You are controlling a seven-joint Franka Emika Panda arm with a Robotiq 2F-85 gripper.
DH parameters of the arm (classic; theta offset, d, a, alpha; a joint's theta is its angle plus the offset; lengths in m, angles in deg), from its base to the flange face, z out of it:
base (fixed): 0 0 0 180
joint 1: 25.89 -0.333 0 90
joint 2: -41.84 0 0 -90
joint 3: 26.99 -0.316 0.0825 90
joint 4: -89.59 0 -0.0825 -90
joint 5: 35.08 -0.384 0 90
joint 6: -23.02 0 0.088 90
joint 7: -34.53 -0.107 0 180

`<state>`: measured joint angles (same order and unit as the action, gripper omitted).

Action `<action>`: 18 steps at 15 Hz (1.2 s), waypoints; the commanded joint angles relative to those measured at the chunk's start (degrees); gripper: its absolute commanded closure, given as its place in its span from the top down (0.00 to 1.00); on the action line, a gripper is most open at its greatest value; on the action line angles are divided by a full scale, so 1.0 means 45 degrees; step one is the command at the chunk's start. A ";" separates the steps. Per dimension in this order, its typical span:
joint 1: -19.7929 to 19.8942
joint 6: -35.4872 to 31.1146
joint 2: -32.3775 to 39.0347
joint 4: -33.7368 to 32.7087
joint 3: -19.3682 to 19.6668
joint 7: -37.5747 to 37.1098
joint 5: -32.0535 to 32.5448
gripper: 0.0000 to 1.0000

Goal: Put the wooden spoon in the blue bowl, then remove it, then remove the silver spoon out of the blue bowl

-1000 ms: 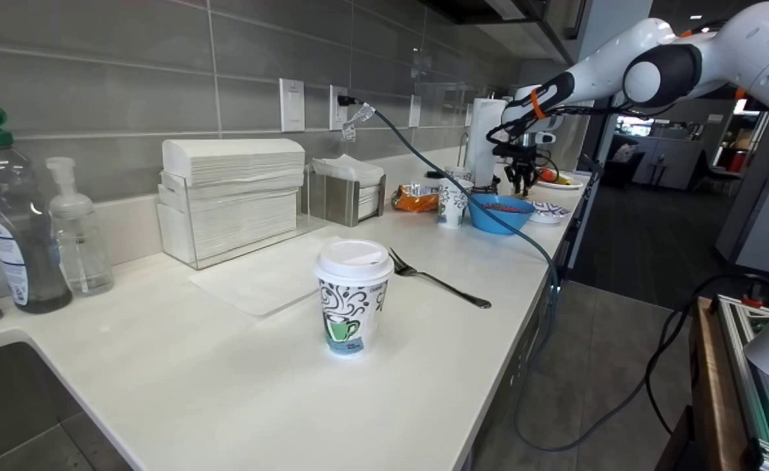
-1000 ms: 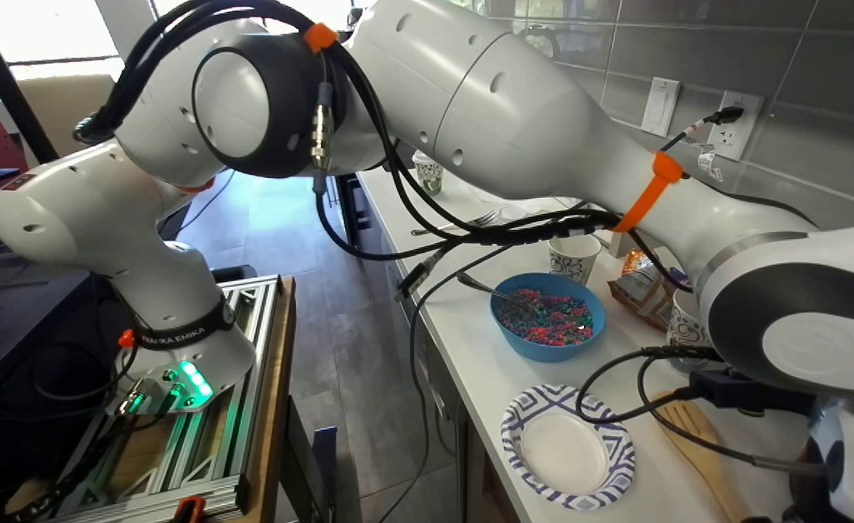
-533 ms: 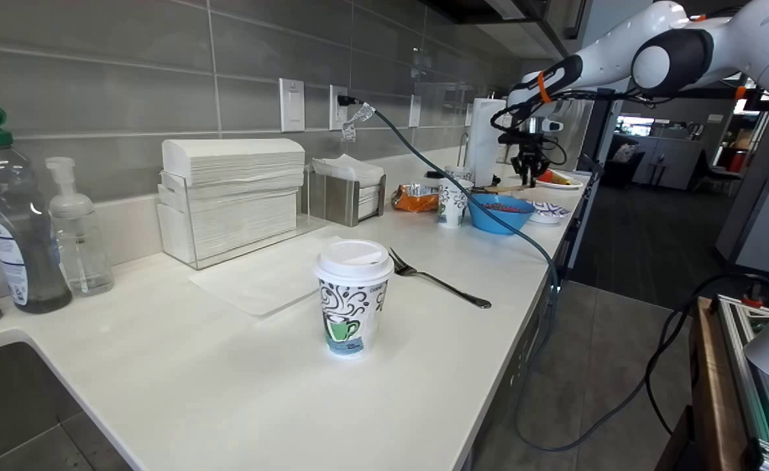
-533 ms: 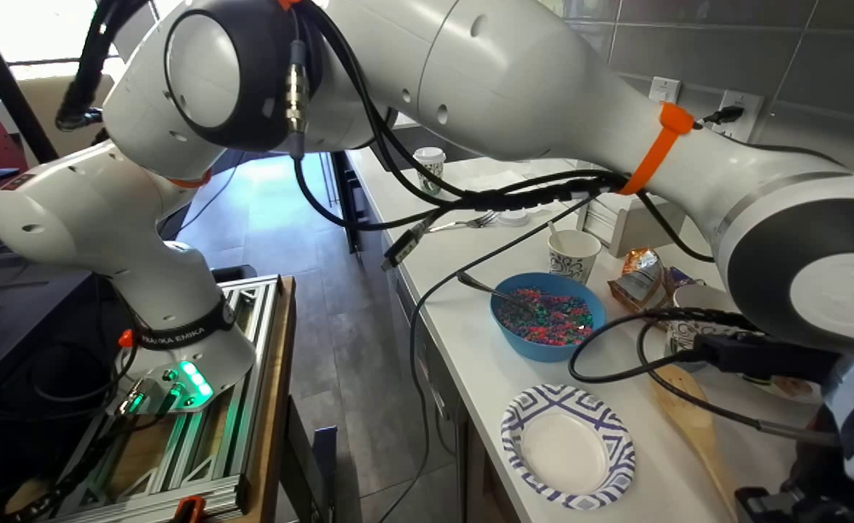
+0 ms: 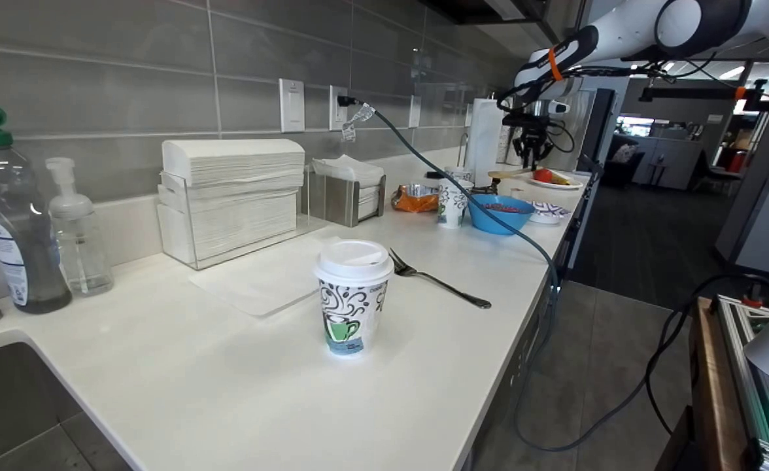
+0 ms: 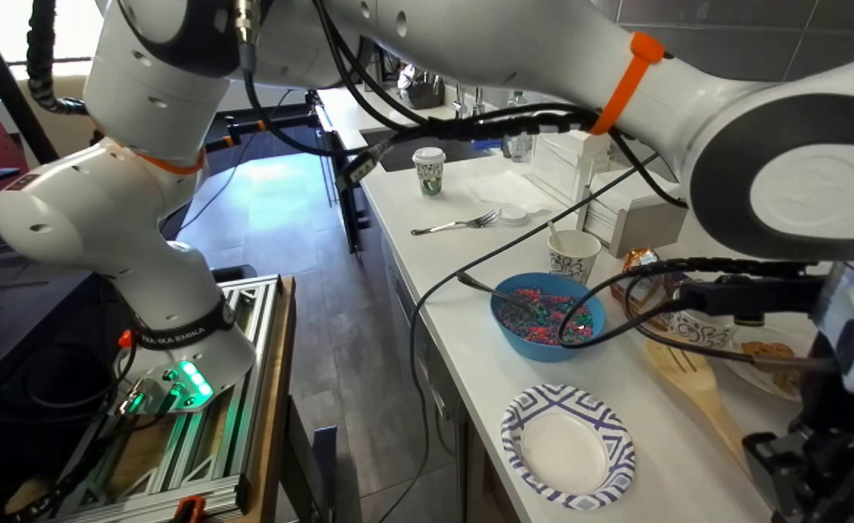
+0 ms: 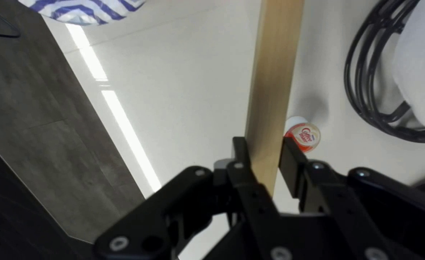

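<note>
My gripper (image 7: 264,144) is shut on the handle of the wooden spoon (image 7: 275,65), which has a flat slotted head. In the exterior views the wooden spoon (image 6: 692,378) (image 5: 505,174) is held above the counter, beyond the paper plate from the bowl's side. My gripper (image 6: 765,468) is at the lower right there, and it shows far back in an exterior view (image 5: 529,160). The blue bowl (image 6: 536,351) (image 5: 489,224) stands on the counter, filled with small coloured pieces. The silver spoon (image 6: 475,282) rests in it, handle over the rim, its tip buried.
A patterned paper plate (image 6: 568,447) lies near the counter edge. A paper cup (image 6: 574,254) and a foil bag (image 6: 641,272) stand beside the bowl. A grey cable (image 6: 485,254) runs across the counter. A coffee creamer cup (image 7: 305,137) and a black wire stand (image 7: 368,79) flank the gripper.
The arm and gripper have risen, lifting the wooden spoon off the counter. In an exterior view its slotted head has swung into clearer sight. The bowl and silver spoon have not moved.
</note>
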<state>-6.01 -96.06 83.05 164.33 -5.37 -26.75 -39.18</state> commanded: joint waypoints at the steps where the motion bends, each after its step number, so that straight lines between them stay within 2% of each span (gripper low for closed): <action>1: -0.1107 -0.1991 -0.1936 0.3100 0.0297 0.0143 0.1014 0.07; 9: -0.3118 -0.5494 -0.5073 0.7911 0.0620 -0.0851 0.3757 0.07; 14: -0.4223 -0.7461 -0.6657 1.0380 0.1343 -0.3581 0.7383 0.07; 18: -0.4245 -0.8802 -0.7379 1.1251 0.1416 -0.6451 1.0457 0.07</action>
<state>-24.31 -131.52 53.70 210.52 -0.04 -46.16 -1.26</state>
